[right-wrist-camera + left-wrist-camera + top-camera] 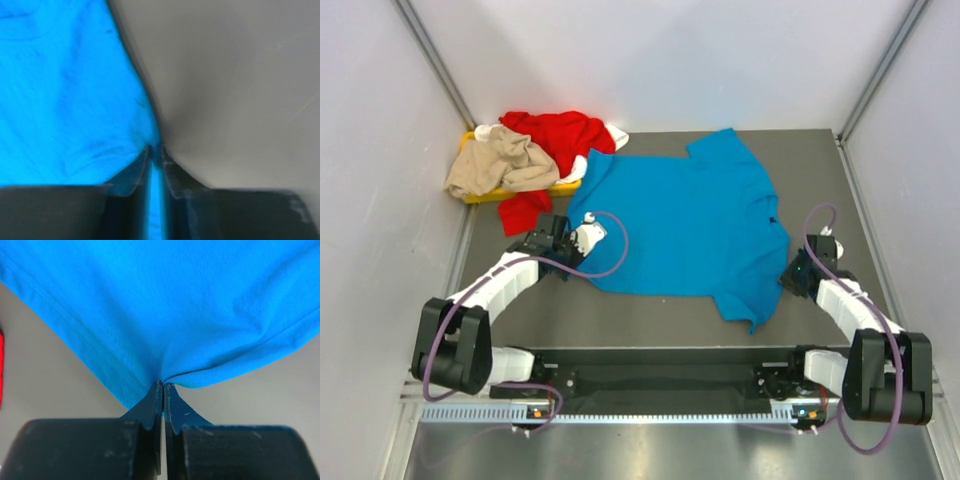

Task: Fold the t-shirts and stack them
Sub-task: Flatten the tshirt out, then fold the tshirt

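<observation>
— Start at the left gripper (pixel 163 388). Its two black fingers are pressed together on a pinch of the bright blue short-sleeved cloth t-shirt (pixel 170 305), right at the stitched hem.

— And the right gripper (pixel 155 149)?

— The jaws are narrow, with a strip of blue between them at the shirt's opposite end. It looks like a pinch to me, though that view is blurry.

— Where's the shirt itself?

— Spread flat in the middle of the dark grey table (pixel 620 320), with one arm at each end. Beyond it, in the far left corner, the crumpled red t-shirt (pixel 555 135) and the beige t-shirt (pixel 500 165) are heaped unfolded on the flat yellow tray (pixel 480 196).

— What could spoil it?

— Both grips are thin, just edge cloth. If the arms lift or pull unevenly, I'd guess the right one slips out and the fold lands crooked. The blue hem also lies close to the red cloth, so a wide sweep could drag that along.
</observation>
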You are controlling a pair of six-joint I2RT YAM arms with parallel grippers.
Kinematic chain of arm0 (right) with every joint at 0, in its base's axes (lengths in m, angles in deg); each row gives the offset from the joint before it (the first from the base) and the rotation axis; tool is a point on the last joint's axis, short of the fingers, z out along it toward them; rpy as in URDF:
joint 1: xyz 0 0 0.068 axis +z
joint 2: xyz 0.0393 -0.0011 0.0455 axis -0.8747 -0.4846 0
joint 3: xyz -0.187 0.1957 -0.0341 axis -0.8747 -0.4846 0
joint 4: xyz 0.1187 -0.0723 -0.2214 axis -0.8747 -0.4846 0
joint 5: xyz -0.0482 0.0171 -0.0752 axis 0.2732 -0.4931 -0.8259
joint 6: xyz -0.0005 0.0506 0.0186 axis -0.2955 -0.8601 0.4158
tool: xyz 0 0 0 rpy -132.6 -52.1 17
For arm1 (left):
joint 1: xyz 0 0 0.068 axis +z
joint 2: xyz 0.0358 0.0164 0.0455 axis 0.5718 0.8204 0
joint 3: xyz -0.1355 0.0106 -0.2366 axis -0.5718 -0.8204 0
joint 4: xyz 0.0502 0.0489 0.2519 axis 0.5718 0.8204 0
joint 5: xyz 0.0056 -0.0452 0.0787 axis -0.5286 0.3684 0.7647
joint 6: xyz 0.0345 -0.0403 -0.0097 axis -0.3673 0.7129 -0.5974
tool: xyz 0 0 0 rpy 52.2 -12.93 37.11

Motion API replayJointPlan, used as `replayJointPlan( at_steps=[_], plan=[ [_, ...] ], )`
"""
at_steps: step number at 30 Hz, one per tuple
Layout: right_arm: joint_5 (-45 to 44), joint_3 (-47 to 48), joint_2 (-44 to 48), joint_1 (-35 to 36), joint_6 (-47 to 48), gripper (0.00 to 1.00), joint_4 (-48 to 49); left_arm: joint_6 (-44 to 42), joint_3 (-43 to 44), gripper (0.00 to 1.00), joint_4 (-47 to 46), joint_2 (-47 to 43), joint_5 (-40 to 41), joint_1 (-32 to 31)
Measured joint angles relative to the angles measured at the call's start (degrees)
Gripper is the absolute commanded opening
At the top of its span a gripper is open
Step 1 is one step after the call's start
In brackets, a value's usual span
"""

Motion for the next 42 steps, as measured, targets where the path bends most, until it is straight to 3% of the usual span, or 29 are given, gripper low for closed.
replayJointPlan(
  at_steps=[3, 8, 11, 12, 13, 15, 20, 23, 28, 35, 38, 39, 40, 42],
  plan=[
    [2.38, -1.05, 0.02, -2.64, -0.28, 0.00, 1.55, 0.24, -0.13, 0.00, -0.24, 0.24, -0.31, 0.00],
    [6.08, -4.85, 5.92, -15.52, -0.17, 0.00, 1.79, 0.76, -0.44, 0.00, -0.24, 0.24, -4.48, -0.17],
    [6.54, -5.38, 8.59, -19.50, 0.04, 0.00, 0.07, 0.79, -1.05, 0.00, -0.72, 0.28, -6.86, -1.97],
    [6.78, -5.38, 8.61, -20.02, 0.35, 0.05, 0.07, 0.74, -1.27, 0.00, -0.87, 0.35, -7.32, -2.84],
    [7.06, -5.38, 8.33, -20.31, 0.48, 0.19, -0.02, 0.63, -1.44, 0.00, -0.92, 0.50, -7.67, -3.67],
    [8.61, -5.16, 7.13, -21.20, 0.42, 0.57, -0.26, 0.44, -1.44, 0.00, -1.05, 1.25, -7.89, -5.22],
    [10.34, -2.27, 7.72, -21.75, 1.79, 0.68, -3.89, 0.46, -1.44, 0.00, -0.22, 2.05, -7.61, -5.88],
    [10.84, -2.29, 14.80, -21.73, 0.72, 0.72, -10.78, 0.50, -1.55, 0.00, 1.60, 0.70, -6.84, -5.88],
    [12.66, -3.76, 24.72, -21.38, -4.76, 0.65, -17.70, 1.20, -2.56, 0.00, 3.19, -4.90, -5.07, -5.88],
    [15.89, -7.45, 21.44, -20.22, -9.44, 0.56, -21.03, 2.40, -2.23, 0.00, 5.14, -5.49, -3.98, -5.88],
    [16.00, -7.34, 19.17, -19.12, -10.36, 0.27, -20.57, 2.91, -1.53, 0.00, 5.60, -5.40, -3.96, -5.88],
    [16.06, -7.37, 18.32, -18.95, -10.64, 0.08, -20.79, 2.99, -1.36, 0.00, 5.68, -5.40, -3.98, -5.88],
    [15.69, -7.34, 17.73, -18.82, -10.23, 0.01, -20.76, 3.06, -1.20, 0.00, 5.70, -5.40, -3.93, -5.88],
    [15.08, -7.26, 17.18, -18.64, -10.19, 0.00, -21.27, 3.32, -1.01, 0.00, 5.90, -5.40, -3.65, -5.88]
  ],
)
